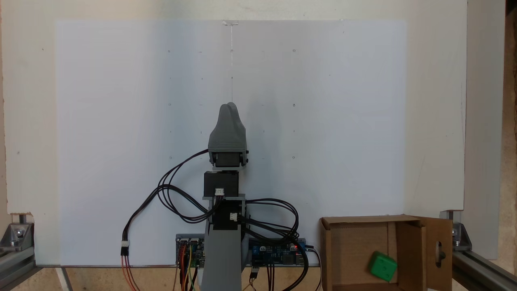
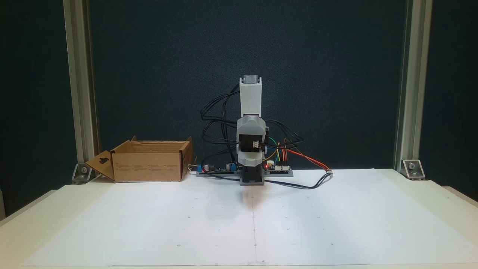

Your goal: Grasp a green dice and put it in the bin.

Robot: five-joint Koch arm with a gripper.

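Inside the bin [image 1: 355,242], green dice [image 1: 382,266]; pincer [image 1: 229,106] tips together, empty.

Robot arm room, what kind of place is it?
Probably a hobby robot test bench: a small arm with bare circuit boards, a marked white sheet, and a metal frame around the table.

White paper sheet [image 1: 121,141] on pale table [image 2: 429,194]
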